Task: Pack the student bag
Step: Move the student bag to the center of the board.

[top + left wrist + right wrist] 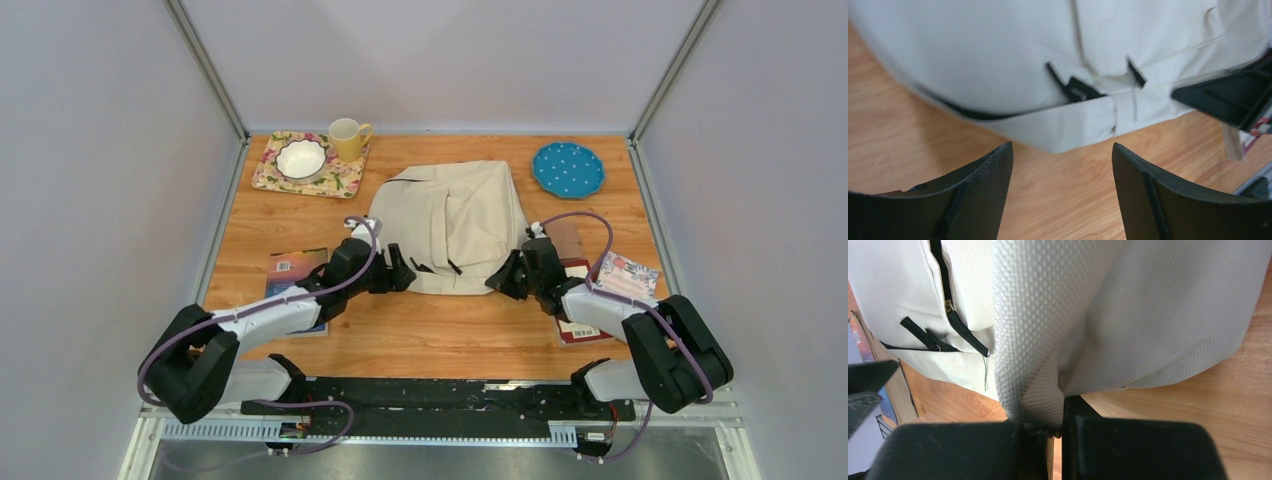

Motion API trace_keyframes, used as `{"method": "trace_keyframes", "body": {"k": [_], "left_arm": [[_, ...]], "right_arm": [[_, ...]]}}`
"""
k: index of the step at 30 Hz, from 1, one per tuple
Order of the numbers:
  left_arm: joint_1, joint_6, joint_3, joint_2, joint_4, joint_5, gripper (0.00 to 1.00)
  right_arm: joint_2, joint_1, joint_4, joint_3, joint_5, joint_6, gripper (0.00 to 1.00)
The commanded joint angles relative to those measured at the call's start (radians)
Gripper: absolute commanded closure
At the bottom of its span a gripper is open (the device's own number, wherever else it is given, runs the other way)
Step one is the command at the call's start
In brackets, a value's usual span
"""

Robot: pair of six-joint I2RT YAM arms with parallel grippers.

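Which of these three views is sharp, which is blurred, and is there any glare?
Top external view: even light, sharp, no glare. Left wrist view: the student bag is smeared and soft, the left gripper crisper. Right wrist view: the bag's weave is crisp near the lens.

A wooden table (pixel 430 335) with warm orange-brown grain forms the base of a booth closed in by 3 plain, pale grey walls: the back wall (pixel 440 60), the left wall (pixel 90 180) and the right wall (pixel 770 180). 2 slim aluminium posts (pixel 208 70) slant up from the table's far corners, where the walls meet. The light is soft and even, leaving only faint shadows on the wood, and a dull grey strip (pixel 440 465) lies below the table's near edge.
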Motion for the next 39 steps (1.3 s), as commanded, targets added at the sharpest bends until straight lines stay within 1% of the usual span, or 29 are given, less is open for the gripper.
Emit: {"method": "trace_keyframes", "body": {"k": [1,3,4,5,8,10,12,14,15,16,17,19,21,23,29,31,32,33,35,36,37,38,39], "left_arm": [[-0.006,-0.021,-0.152,-0.149,-0.031,-0.122,0.20],[-0.006,-0.021,-0.230,-0.200,-0.083,-0.176,0.18],[-0.004,-0.019,-0.254,-0.254,-0.095,-0.222,0.17],[-0.004,-0.012,-0.274,-0.278,-0.104,-0.241,0.17],[-0.003,0.010,-0.320,-0.366,-0.155,-0.313,0.13],[-0.003,0.033,-0.321,-0.404,-0.204,-0.363,0.10],[-0.001,0.045,-0.297,-0.423,-0.282,-0.403,0.10],[-0.001,0.088,-0.280,-0.441,-0.322,-0.455,0.10],[0.000,0.099,-0.269,-0.446,-0.360,-0.480,0.07],[0.008,0.110,-0.263,-0.449,-0.379,-0.518,0.06],[0.017,0.117,-0.260,-0.452,-0.393,-0.522,0.06],[0.048,0.131,-0.261,-0.470,-0.416,-0.508,0.06],[0.071,0.162,-0.290,-0.489,-0.382,-0.491,0.05],[0.098,0.157,-0.303,-0.503,-0.376,-0.462,0.04],[0.164,0.191,-0.306,-0.477,-0.351,-0.408,0.04],[0.164,0.214,-0.308,-0.473,-0.324,-0.362,0.04],[0.164,0.228,-0.324,-0.478,-0.271,-0.339,0.04],[0.164,0.260,-0.332,-0.501,-0.240,-0.301,0.04],[0.164,0.274,-0.331,-0.532,-0.184,-0.250,0.04],[0.164,0.269,-0.324,-0.559,-0.184,-0.188,0.04],[0.164,0.259,-0.312,-0.572,-0.184,-0.158,0.04],[0.164,0.237,-0.295,-0.581,-0.137,-0.128,0.04],[0.164,0.188,-0.288,-0.585,-0.123,-0.061,0.04]], "right_arm": [[-0.002,0.014,-0.018,0.014,0.017,0.003,1.00],[0.009,0.014,-0.028,0.024,0.017,-0.001,1.00],[0.012,0.014,-0.031,0.027,0.019,-0.003,1.00],[0.020,0.012,-0.033,0.032,0.017,-0.004,1.00],[0.032,0.012,-0.037,0.037,0.013,-0.012,1.00],[0.041,0.015,-0.041,0.044,0.011,-0.014,1.00],[0.054,0.014,-0.042,0.053,0.004,-0.017,1.00],[0.058,0.015,-0.051,0.060,-0.002,-0.017,1.00],[0.060,0.015,-0.051,0.063,-0.003,-0.017,1.00],[0.063,0.018,-0.054,0.067,-0.007,-0.014,1.00],[0.063,0.018,-0.053,0.069,-0.009,-0.015,1.00],[0.067,0.018,-0.062,0.076,-0.012,-0.018,1.00],[0.071,0.018,-0.079,0.089,-0.012,-0.026,1.00],[0.075,0.020,-0.082,0.092,-0.019,-0.024,1.00],[0.077,0.020,-0.084,0.093,-0.022,-0.015,1.00],[0.072,0.020,-0.084,0.095,-0.026,-0.014,1.00],[0.072,0.018,-0.084,0.095,-0.029,-0.017,1.00],[0.071,0.018,-0.084,0.095,-0.026,-0.020,1.00],[0.069,0.020,-0.087,0.100,-0.022,-0.020,1.00],[0.071,0.020,-0.090,0.100,-0.019,-0.020,1.00],[0.072,0.020,-0.093,0.098,-0.021,-0.018,1.00],[0.072,0.020,-0.088,0.097,-0.022,-0.011,1.00],[0.075,0.018,-0.084,0.092,-0.027,-0.006,1.00]]}}
